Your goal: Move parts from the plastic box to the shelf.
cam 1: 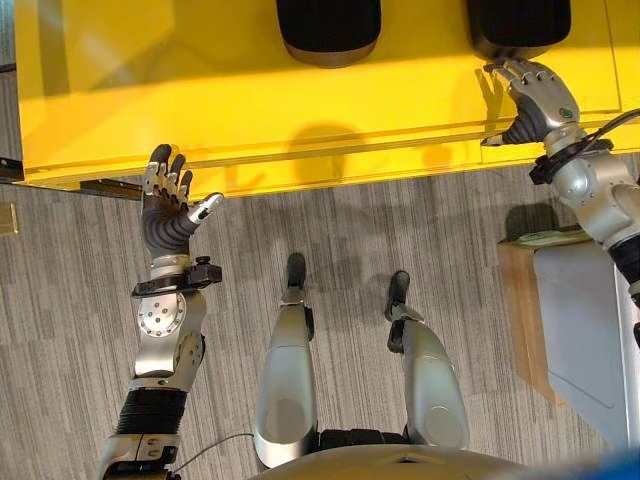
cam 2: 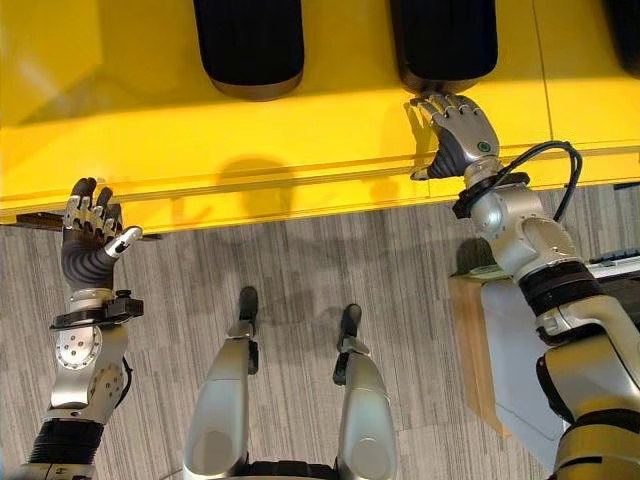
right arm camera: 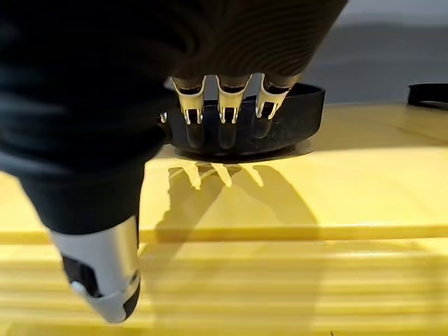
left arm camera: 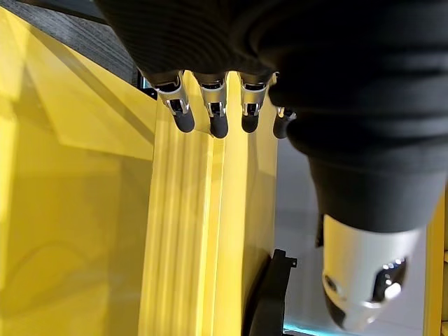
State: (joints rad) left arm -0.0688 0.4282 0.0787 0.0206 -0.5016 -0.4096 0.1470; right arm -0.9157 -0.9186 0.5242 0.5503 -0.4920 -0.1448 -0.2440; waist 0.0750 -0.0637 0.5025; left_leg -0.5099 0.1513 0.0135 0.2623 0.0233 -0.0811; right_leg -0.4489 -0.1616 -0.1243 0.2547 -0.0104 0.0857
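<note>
Yellow shelf surface (cam 1: 250, 100) is stretching across the upper part of both eye views, its ribbed front edge running from left to right, and grey striped carpet (cam 1: 330, 220) is lying below it. Two black ribbed parts are sitting on the shelf at the top of the frame — one part (cam 1: 328, 30) near the centre, the other part (cam 2: 444, 40) further to the right.

My right hand (cam 2: 460, 135) is reaching over the shelf in the upper right, its fingers (right arm camera: 227, 112) spread and fairly straight, grasping nothing; the dark tips are hanging just in front of the right-hand part, close to its near rim, and I cannot tell whether they are touching it.

My left hand (cam 1: 165, 205) is hovering at the left of the frame, just at the shelf's front edge, with its fingers (left arm camera: 213, 105) released and straight and the thumb standing apart — empty.

At the right edge, a pale grey box with a wooden side (cam 1: 570, 330) is standing on the carpet beneath my right arm.
</note>
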